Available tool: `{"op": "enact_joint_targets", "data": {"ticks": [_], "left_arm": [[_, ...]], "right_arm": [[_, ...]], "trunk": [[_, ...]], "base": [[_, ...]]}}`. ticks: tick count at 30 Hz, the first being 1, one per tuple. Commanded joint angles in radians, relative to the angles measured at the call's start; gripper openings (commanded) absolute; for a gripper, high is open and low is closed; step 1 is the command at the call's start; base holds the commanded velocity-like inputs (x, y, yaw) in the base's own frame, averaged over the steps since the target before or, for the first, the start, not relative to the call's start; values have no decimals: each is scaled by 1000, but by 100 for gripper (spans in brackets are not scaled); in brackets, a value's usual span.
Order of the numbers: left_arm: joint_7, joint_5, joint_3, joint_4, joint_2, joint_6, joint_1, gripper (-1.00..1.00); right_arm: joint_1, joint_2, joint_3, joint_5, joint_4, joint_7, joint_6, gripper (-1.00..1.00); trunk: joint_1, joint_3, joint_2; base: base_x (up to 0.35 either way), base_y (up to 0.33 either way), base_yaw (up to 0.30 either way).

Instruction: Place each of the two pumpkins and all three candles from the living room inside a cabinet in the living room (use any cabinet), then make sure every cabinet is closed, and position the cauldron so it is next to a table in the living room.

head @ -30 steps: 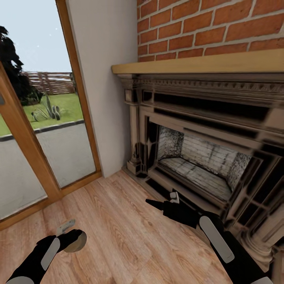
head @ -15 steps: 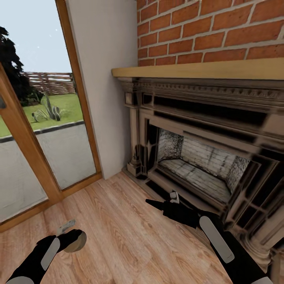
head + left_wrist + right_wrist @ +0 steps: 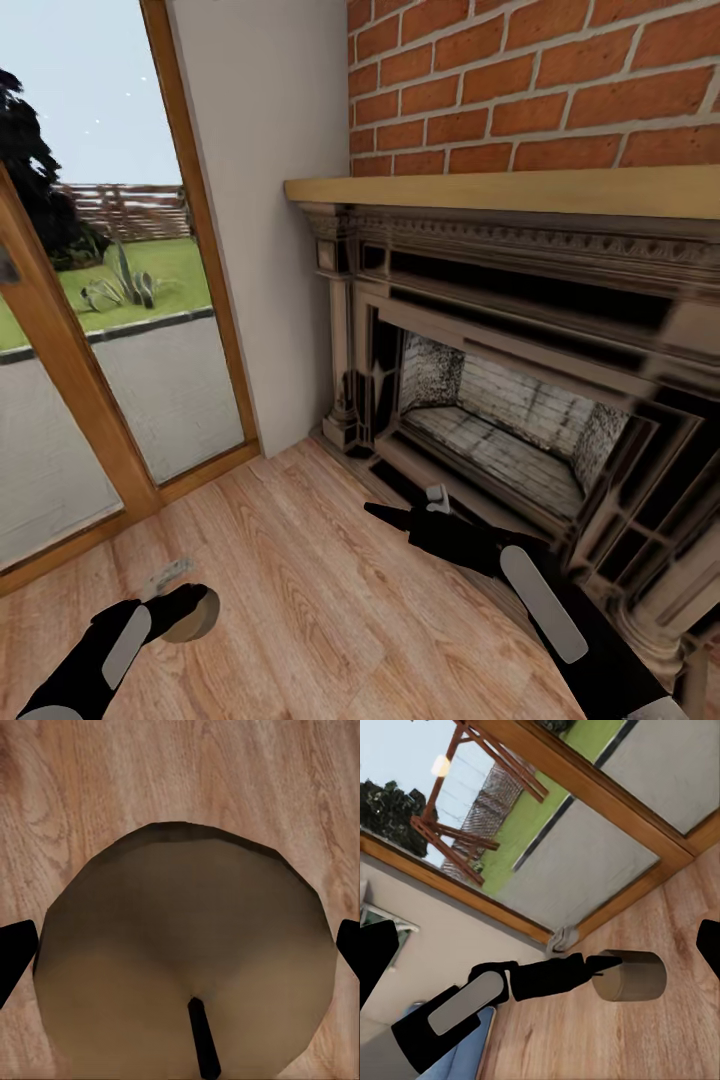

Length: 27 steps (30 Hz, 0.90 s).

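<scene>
Tilting slightly since a second ago, the head camera is now showing the mantel and firebox a little lower in its picture, while both arms are staying where they were. At far left, a wood-framed glass door [image 3: 120, 330] is looking out on grass and a fence. Low on that side, the left gripper [image 3: 180, 600] is gripping a squat, tan, cylindrical candle [image 3: 195, 614] with a black wick, its fingers closed against the candle's sides just above the pale wood plank floor [image 3: 300, 600]; the left wrist view is showing the candle [image 3: 187, 960] with dark fingertips at either edge. Further right, the right gripper [image 3: 405, 508] is hovering empty, fingers spread, before the ornate dark carved fireplace [image 3: 520, 400] under a red brick wall [image 3: 530, 90].
</scene>
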Motion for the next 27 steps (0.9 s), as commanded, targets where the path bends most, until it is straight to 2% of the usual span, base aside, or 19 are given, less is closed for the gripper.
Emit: {"op": "enact_joint_targets", "data": {"ticks": [1,4,9,11,21,27], "left_arm": [[7,12,4,-5,0,5,0,-100],[6,12,3,-1,-1,5,4,-100],[4,16,3,29,-29,-7,34,-100],[4,18,4,41,-30,-8,38,-100],[4,18,1,100,-35,-10,40,-100],[4,18,0,102,-36,-10,40,-100]], "right_arm": [[-5,-1,7,-5,1,-1,4,100],[-4,-1,18,-4,7,-1,4,100],[4,1,46,11,36,16,-15,100],[4,1,57,12,47,16,-24,100],[4,0,59,13,103,18,-31,100],[4,0,59,13,137,17,-31,100]], "trunk": [[0,-1,-1],[0,-1,-1],[0,-1,-1],[0,-1,-1],[0,-1,-1],[0,-1,-1]], "base": [[0,0,0],[0,0,0],[-3,0,0],[-77,0,0],[-95,0,0],[-79,0,0]]}}
